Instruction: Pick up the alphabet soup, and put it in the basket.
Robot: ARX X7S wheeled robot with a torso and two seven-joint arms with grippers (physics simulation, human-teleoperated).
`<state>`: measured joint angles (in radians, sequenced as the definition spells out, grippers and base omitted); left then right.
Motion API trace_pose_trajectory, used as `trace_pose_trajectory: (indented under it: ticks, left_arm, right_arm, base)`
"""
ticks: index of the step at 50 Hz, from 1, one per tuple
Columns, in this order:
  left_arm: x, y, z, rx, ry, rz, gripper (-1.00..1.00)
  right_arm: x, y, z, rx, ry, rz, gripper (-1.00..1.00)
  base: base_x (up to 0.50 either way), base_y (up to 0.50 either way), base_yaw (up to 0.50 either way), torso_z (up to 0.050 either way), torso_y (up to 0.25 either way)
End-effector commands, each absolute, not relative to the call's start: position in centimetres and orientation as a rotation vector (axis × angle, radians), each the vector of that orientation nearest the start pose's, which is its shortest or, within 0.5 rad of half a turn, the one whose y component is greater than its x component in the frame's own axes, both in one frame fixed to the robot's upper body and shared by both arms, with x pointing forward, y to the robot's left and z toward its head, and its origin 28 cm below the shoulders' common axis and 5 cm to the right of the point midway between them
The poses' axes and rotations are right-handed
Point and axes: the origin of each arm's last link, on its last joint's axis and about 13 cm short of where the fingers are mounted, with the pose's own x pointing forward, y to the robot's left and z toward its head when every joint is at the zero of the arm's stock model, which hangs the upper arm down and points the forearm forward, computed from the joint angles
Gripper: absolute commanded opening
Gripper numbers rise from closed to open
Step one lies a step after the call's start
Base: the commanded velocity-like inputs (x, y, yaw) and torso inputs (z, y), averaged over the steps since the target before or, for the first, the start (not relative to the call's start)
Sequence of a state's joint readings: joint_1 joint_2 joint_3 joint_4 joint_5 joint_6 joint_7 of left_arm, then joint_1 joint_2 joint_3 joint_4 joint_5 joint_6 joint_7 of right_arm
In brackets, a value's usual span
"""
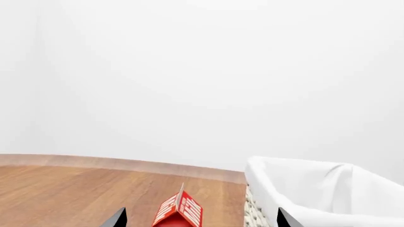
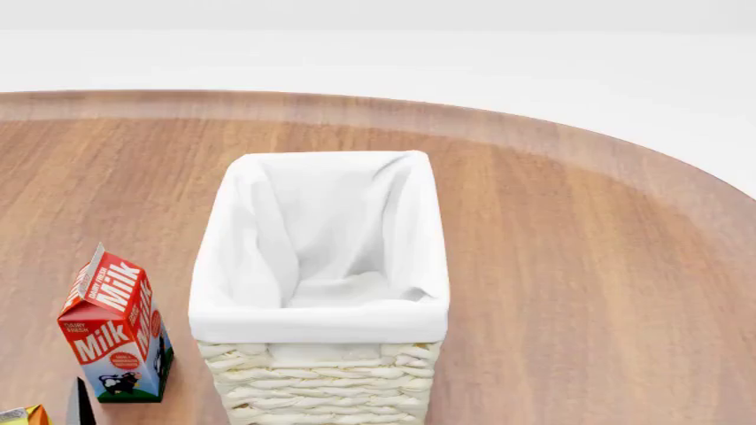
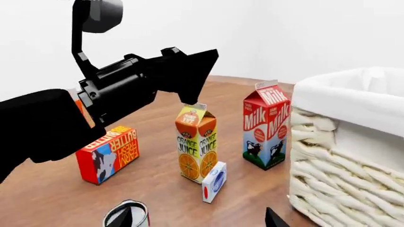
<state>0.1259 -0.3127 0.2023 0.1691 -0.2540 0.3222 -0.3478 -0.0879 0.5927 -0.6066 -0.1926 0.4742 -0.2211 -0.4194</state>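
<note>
The alphabet soup point(image 3: 134, 211) is a small round can with a pale lid and dark rim, standing on the wooden table and cut off by the edge of the right wrist view. My right gripper point(image 3: 198, 220) is open, and one fingertip point(image 3: 123, 218) overlaps the can in this view. The basket point(image 2: 319, 319) is cream wicker with a white cloth lining and shows nothing inside; it also rises beside the right gripper as the basket point(image 3: 344, 142). My left gripper point(image 1: 202, 221) is open, with the milk carton's top showing between its fingertips.
A red milk carton point(image 2: 116, 328) stands left of the basket. In the right wrist view an orange juice carton point(image 3: 197, 142), a butter box point(image 3: 109, 153) and a small white box point(image 3: 213, 182) stand near the can. My black left arm point(image 3: 126, 90) hangs over the juice carton.
</note>
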Motion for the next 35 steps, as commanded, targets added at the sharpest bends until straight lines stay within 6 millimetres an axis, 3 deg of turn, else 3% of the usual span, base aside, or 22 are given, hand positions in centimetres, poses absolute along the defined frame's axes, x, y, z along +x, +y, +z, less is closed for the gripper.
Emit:
trace_pose_trajectory:
  ticks: [1,35]
  left_arm:
    - [18.1,22.8,4.3,-0.063,-0.293,0.097,1.00]
    - [18.1,22.7,4.3,-0.058,-0.292,0.093,1.00]
  right_arm:
    - [14.5,-10.6,1.6,0.000,0.053,1.145,1.00]
    - [14.5,-9.6,-0.2,-0.190,0.133,1.153,1.00]
  base:
    - [0.00,0.00,0.00,0.000,0.000]
    - [0.00,0.00,0.00,0.000,0.000]
